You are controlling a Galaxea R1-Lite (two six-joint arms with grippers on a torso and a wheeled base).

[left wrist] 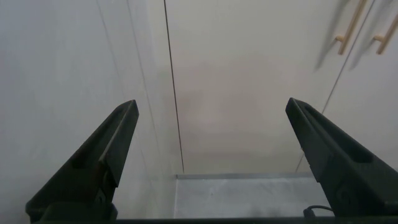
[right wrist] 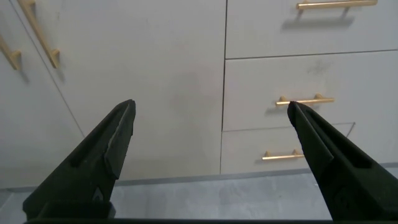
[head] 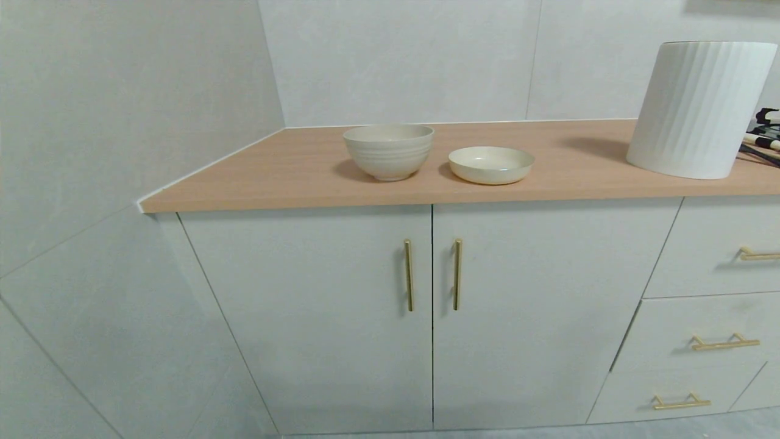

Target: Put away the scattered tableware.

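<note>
Big pale cabinet (head: pixel 304 317) across the lower middle of the frame, both doors shut. On top of it, a long wooden surface (head: pixel 292 177) running from the wall on the left to the right edge of the frame. Stack of three shut drawers (head: pixel 701 256) at lower right, just beside the cabinet. Tall white ribbed tub (head: pixel 698 110) standing upright on the surface at upper right. Down near the floor, in front of the cabinet's left side by the wall, the left end effector (left wrist: pixel 210 106), fingers spread wide with nothing between them. Also low, facing the right door and the drawers, the right end effector (right wrist: pixel 210 104), fingers spread wide too and holding nothing. Round cream bowl (head: pixel 389 151) with rings on its side, upright on the surface just above the middle of the frame, over the left door. Just beside it on the right, not touching, a flat cream dish (head: pixel 491 164) over the right door. Both well apart from the tub. Two thin gold handles (head: pixel 409 275) side by side, up and down, at the seam between the doors. One gold bar on each drawer. A few small dark sticks (head: pixel 762 137) at the far right edge, just beside the tub, partly cut off.
</note>
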